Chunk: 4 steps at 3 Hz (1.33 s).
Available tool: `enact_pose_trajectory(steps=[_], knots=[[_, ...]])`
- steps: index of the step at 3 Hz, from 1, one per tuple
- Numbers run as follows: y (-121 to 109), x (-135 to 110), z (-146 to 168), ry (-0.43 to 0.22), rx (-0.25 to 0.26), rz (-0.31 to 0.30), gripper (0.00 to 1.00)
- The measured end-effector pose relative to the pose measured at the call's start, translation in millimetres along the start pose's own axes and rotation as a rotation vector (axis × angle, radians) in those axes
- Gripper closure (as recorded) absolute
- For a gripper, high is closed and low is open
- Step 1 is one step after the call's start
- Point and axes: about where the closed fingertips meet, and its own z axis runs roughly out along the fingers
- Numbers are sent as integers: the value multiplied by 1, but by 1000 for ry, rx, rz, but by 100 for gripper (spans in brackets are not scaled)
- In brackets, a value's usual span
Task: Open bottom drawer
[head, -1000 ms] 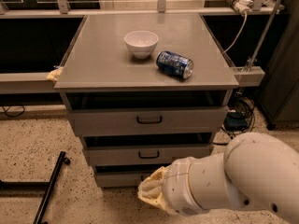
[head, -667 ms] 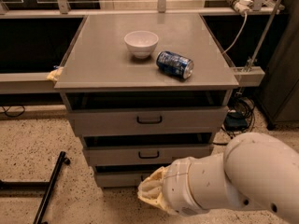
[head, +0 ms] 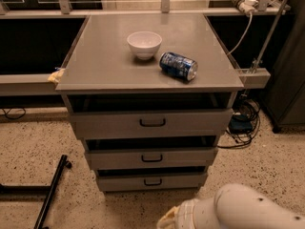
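The bottom drawer [head: 119, 182] is the lowest and narrowest of three grey drawer fronts in the cabinet, with a small black loop handle [head: 153, 182] at its centre. Its front sits just under the middle drawer [head: 114, 158], with a dark gap above it. Only my arm's white shell [head: 248, 209] and my gripper's beige fingers [head: 167, 220] show, at the bottom right, below and right of the drawer. My gripper is partly cut off by the picture's bottom edge.
The cabinet's grey top [head: 100, 61] carries a white bowl [head: 144, 44] and a blue can [head: 178, 66] lying on its side. The top drawer [head: 105, 123] is widest. A black bar [head: 51, 191] lies on the speckled floor at left. Cables [head: 243, 123] hang at right.
My arm has dropped lower and to the right in the picture, uncovering the bottom drawer's front and handle. The drawers, bowl and can have not moved.
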Motion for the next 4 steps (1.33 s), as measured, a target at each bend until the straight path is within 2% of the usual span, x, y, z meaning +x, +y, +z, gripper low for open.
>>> enact_pose_trajectory(steps=[1, 2, 3, 4], knots=[[-30, 73, 62, 62, -4, -8, 100], [-92, 98, 112, 33, 77, -43, 100], [-122, 121, 159, -19, 96, -18, 100], [-121, 150, 203, -51, 60, 43, 100]])
